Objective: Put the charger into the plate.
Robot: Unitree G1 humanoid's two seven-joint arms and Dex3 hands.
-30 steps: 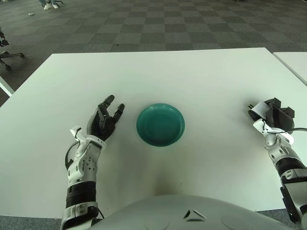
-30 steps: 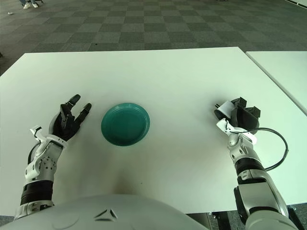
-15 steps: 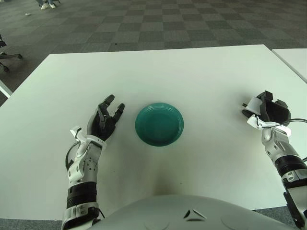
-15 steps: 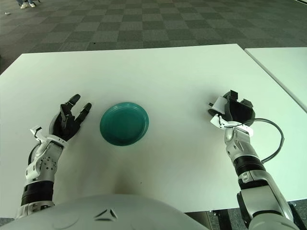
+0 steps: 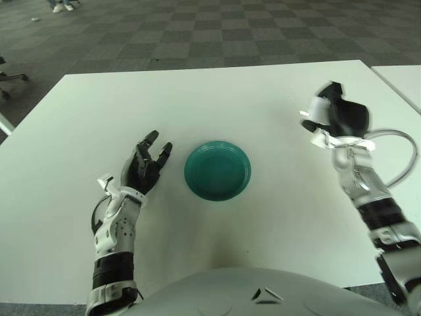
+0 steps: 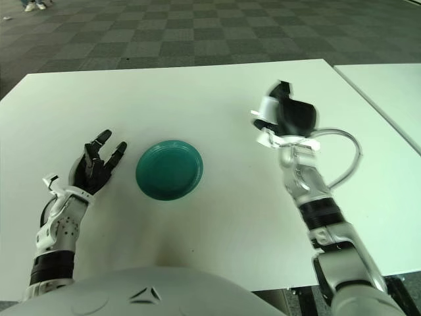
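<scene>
Fingers (image 5: 345, 117) of right hand (image 5: 337, 115) clasping charger (image 5: 319, 106)

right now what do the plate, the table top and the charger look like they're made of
The plate: teal with a smooth, slightly glossy face and soft sheen, so glazed ceramic or hard plastic; the look leaves it open. The table: flat, matte white, probably laminate. The charger, gripped in the right hand: white, smooth casing, likely moulded plastic. The left hand shows left of the plate.

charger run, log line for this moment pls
right hand: shut on charger, raised right of plate | left hand: open, left of plate | charger not in plate
</scene>
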